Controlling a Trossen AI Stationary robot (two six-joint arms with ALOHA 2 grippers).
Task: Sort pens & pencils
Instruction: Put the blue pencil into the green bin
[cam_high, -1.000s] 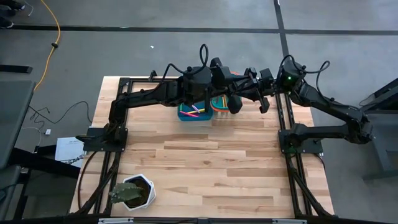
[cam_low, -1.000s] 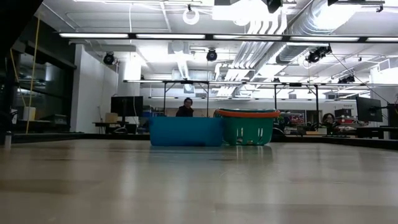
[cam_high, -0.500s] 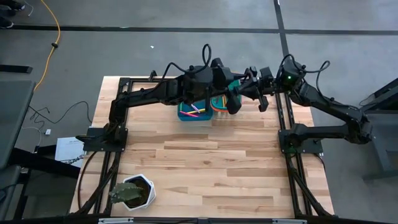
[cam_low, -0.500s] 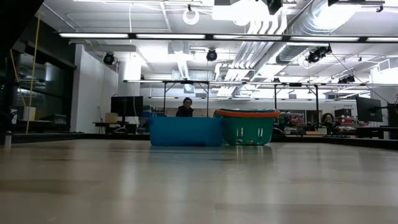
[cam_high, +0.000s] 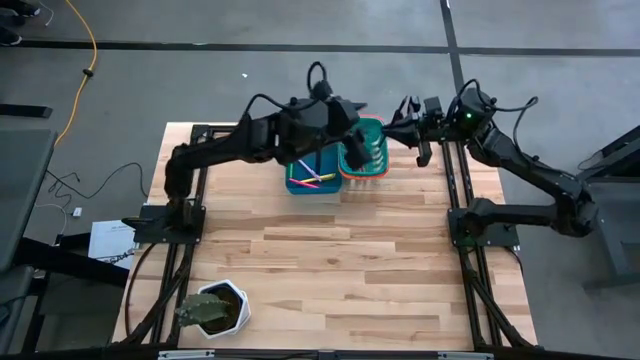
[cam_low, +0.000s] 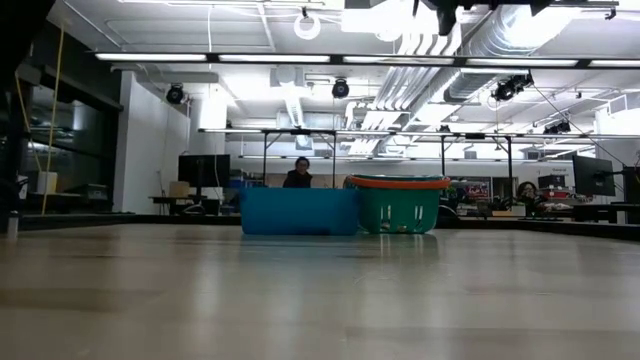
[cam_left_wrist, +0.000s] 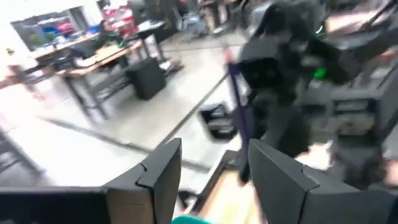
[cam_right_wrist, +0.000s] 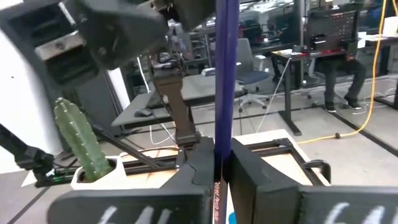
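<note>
Right gripper (cam_right_wrist: 219, 163), poised above the far edge of the table (cam_high: 330, 270) just beside the green bin (cam_high: 364, 155), clamps a dark purple pen (cam_right_wrist: 225, 68) between its fingers; the shaft stands straight up out of the closed jaws in the right wrist view, a grip that appears meant to keep the stick steady for a drop or a handover. Left gripper (cam_left_wrist: 211, 171) hangs over the same green bin with its jaws spread and nothing between them, and its own camera looks across at the purple pen and the other arm, suggesting it has let go of its load or is lining up to receive. Other pens & pencils (cam_high: 313, 178), pink, yellow and lilac among them, lie in the blue bin (cam_high: 297, 185), which sits touching the green one at the table's far side, apparently so both sorts can be dropped from one reach. Whatever the green bin holds is hidden by the arm. A potted cactus (cam_high: 205, 310) stands well apart at the near left corner, clear of the work. Beyond the bins, a person (cam_low: 296, 174) sits in the room.
</note>
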